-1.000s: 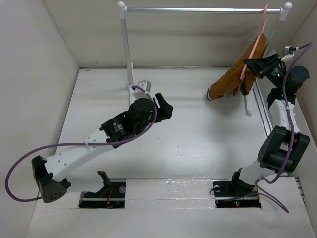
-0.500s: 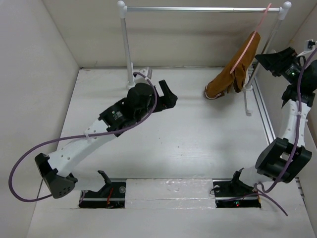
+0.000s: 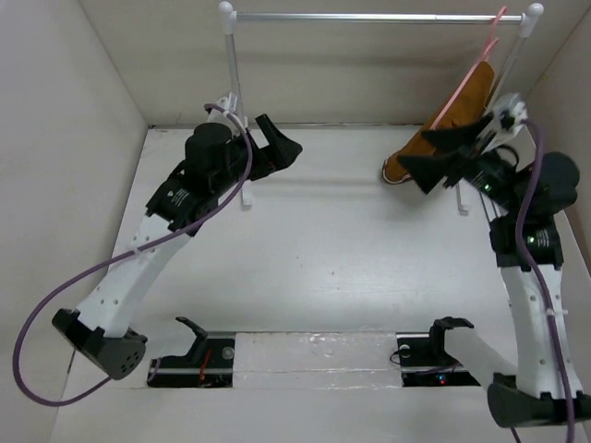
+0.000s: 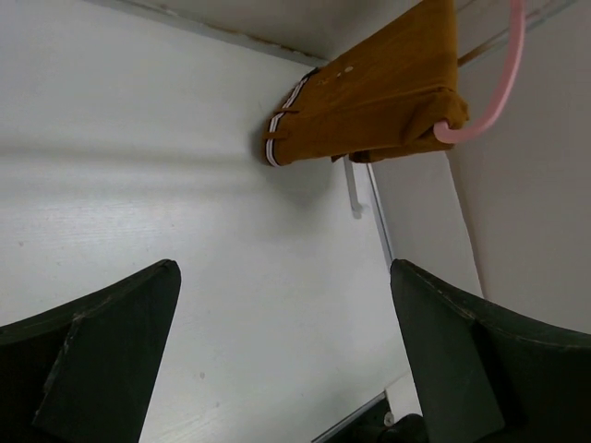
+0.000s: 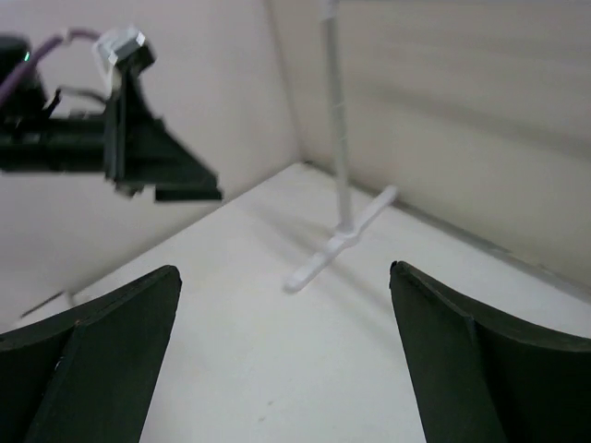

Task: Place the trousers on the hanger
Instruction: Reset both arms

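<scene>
Hovering near the rail's (image 3: 369, 17) left post, the left gripper (image 3: 288, 148) is spread and empty. Further right, the trousers (image 4: 369, 101) drape over the hanger (image 4: 518, 28), hooked at the rail's right end. The right gripper (image 3: 416, 150), also spread, holds nothing just beside them. Hanging looks done, so next both arms should retreat without snagging cloth.

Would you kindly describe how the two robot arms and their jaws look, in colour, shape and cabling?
Both the left arm and the right arm have white tube-like links joined by bulky black joint housings. Each ends in two dark, flat, wedge-shaped jaws. A thin purple cable loops loosely along each arm.
</scene>
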Available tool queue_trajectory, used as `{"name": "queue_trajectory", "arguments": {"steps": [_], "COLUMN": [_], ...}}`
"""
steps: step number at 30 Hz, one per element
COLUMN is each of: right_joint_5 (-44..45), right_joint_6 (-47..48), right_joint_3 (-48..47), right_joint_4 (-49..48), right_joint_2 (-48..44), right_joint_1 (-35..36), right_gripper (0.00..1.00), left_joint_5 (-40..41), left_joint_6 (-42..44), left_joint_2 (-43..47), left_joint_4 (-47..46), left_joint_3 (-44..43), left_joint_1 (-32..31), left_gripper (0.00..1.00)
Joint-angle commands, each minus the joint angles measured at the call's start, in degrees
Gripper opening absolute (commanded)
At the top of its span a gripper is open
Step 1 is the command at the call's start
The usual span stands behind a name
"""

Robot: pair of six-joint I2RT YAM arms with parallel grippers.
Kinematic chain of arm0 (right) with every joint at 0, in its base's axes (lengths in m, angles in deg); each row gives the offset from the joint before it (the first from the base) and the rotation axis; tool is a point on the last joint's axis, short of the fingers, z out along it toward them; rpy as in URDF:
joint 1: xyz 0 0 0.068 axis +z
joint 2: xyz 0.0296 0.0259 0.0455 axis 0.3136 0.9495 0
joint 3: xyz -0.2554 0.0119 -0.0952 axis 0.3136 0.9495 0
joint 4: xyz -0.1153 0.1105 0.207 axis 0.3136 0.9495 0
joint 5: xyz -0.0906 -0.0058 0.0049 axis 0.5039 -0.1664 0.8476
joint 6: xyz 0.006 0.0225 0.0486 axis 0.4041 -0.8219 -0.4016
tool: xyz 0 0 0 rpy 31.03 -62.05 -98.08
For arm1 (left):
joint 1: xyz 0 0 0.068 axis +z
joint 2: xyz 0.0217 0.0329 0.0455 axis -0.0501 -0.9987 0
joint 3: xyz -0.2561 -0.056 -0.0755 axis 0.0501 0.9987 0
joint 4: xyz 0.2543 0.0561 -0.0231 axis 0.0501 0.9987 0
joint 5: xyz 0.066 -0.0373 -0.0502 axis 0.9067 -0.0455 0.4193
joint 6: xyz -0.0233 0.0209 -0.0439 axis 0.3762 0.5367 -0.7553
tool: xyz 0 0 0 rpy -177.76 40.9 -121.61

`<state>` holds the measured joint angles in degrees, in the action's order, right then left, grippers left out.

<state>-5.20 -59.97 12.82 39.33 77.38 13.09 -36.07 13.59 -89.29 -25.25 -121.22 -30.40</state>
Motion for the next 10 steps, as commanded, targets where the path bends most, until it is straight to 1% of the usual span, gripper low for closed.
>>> {"name": "queue_trajectory", "arguments": {"steps": [1,2,3,4,5,6,7,8,9,10], "right_joint_5": [7.3,10.6,12.3,13.8,17.3,19.4,21.2,25.5,25.5,26.6], "right_joint_6": [10.5,12.3,15.1,16.3,17.0,17.7,17.8,17.8,17.5,17.1], "right_joint_3": [7.6,9.0,10.7,14.5,16.5,18.3,21.7,23.8,23.8,24.1], "right_joint_4": [6.3,11.3,13.2,14.9,18.2,20.2,21.7,25.1,25.1,25.6], "right_joint_2": [-5.3,-6.5,-7.7,-9.0,-11.8,-13.2,-14.6,-17.6,-17.7,-18.4], "right_joint_1": [12.6,15.3,17.6,22.1,24.0,25.7,27.2,30.6,30.7,31.5], "right_gripper": [1.00,1.00,1.00,1.00,1.00,1.00,1.00,1.00,1.00,1.00], "left_joint_5": [1.3,1.8,1.8,1.8,4.0,4.0,4.0,3.8,3.8,4.0], "left_joint_6": [1.3,1.3,1.3,1.2,0.9,0.6,0.6,-0.1,-0.7,-1.2], "left_joint_2": [7.0,9.4,10.5,11.9,14.4,15.8,17.2,20.5,20.6,21.3], "left_joint_4": [-2.7,-2.8,-2.7,-2.5,-2.3,-2.4,-2.9,-3.5,-3.5,-3.8], "left_joint_3": [3.8,5.3,6.9,10.5,12.4,14.7,19.0,23.0,23.0,25.5], "left_joint_1": [0.4,0.4,0.4,0.4,0.4,0.4,0.4,0.4,0.4,0.4], "left_gripper": [0.94,0.94,0.93,0.93,0.93,0.94,0.93,0.93,0.94,0.95]}}
